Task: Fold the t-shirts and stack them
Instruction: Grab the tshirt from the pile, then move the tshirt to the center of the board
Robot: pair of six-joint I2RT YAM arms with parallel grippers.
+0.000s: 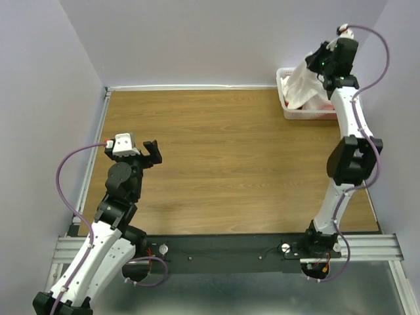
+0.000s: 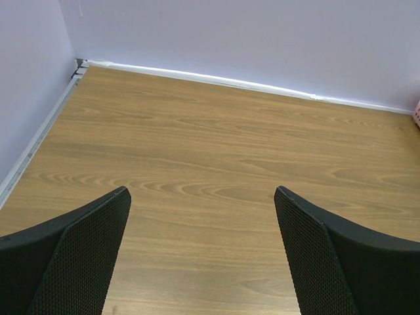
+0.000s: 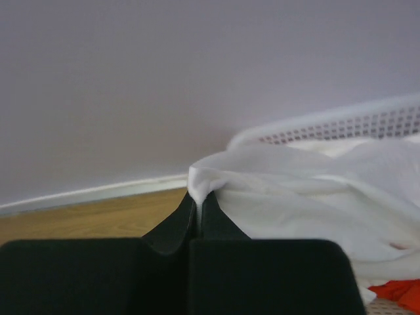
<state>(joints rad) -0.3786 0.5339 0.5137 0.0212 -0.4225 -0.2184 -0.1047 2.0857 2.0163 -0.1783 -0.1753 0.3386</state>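
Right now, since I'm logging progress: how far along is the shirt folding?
Barely started. Done: nothing; no shirt lies folded or stacked on the table. In hand: the right hand is shut on a fold of the white t-shirt, holding it raised from the basket. The left hand hangs open over bare wood. Left: the orange-red t-shirt lies in the basket, and all folding and stacking.
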